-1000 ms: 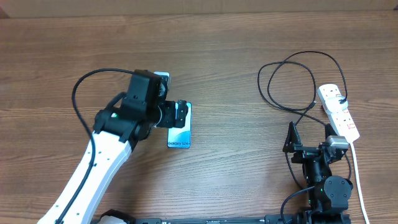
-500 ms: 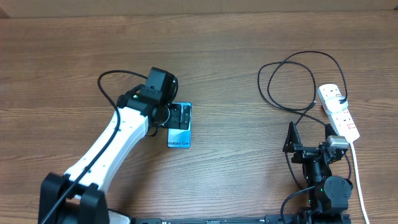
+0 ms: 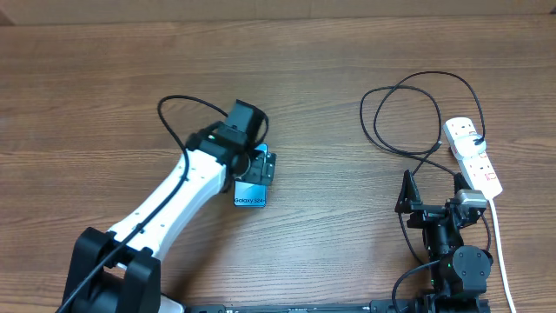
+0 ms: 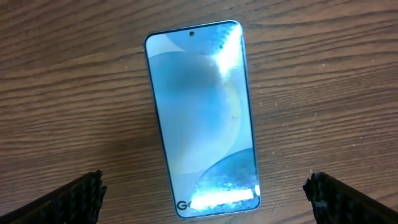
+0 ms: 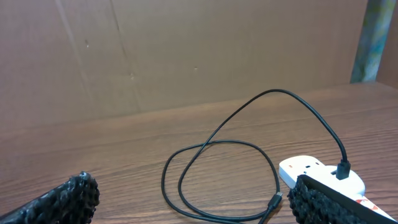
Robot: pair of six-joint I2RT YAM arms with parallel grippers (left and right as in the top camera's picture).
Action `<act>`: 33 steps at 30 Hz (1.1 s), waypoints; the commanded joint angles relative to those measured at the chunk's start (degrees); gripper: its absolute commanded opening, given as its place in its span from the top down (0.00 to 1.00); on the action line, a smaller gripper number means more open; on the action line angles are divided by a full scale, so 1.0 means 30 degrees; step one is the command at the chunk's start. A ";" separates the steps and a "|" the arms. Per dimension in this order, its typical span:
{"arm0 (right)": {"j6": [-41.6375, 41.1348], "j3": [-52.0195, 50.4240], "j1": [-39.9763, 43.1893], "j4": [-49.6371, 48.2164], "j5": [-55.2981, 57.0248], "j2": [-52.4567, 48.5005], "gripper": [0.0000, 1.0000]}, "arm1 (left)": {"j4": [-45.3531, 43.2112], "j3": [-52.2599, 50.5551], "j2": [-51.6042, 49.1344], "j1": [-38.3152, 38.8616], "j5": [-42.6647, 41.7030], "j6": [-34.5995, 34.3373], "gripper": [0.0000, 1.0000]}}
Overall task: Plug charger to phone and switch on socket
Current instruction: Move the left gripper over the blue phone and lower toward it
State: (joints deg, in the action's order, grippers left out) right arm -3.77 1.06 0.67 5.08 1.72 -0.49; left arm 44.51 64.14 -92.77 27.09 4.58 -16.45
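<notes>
Left gripper (image 4: 208, 194) spread wide above the phone (image 4: 200, 118); right gripper (image 5: 193, 202) also spread, charger (image 5: 273, 92) and socket (image 3: 473, 155) well right of phone

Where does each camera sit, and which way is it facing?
Overhead: above the table, facing straight down; left arm, right arm, phone, charger, socket.
Left wrist: on the left arm, facing down at the phone; left fingers at bottom corners.
Right wrist: low, facing level over charger and socket; right fingers at bottom corners.
Shared: phone, in overhead and left wrist.
</notes>
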 commanded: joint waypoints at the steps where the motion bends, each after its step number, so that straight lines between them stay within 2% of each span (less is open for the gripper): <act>1: 0.0284 -0.0204 0.0015 -0.0124 -0.0117 0.0109 0.00 | -0.0051 0.0430 -0.0044 0.0634 0.1749 -0.1224 0.00; 23: 0.0277 -0.0204 0.0015 -0.0124 -0.0117 0.0109 0.00 | -0.0619 0.0423 -0.0168 0.0736 0.1515 -0.1719 0.00; 25: 0.0277 -0.0204 0.0015 -0.0124 -0.0117 0.0109 0.00 | -0.0619 0.0423 -0.0393 0.0729 0.1545 -0.1902 0.00; 28: 0.0284 -0.0204 0.0015 -0.0124 -0.0109 0.0109 0.00 | -0.0641 0.0423 -0.1027 0.0729 0.1392 -0.3483 0.00; 33: 0.0284 -0.0204 0.0015 -0.0124 -0.0109 0.0109 0.00 | -0.0648 0.0423 -0.2754 0.0729 0.0736 -0.3599 0.01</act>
State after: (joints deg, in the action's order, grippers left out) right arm -3.77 1.06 0.64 5.08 1.69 -0.49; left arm 42.57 64.18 -98.08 29.28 8.12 -25.10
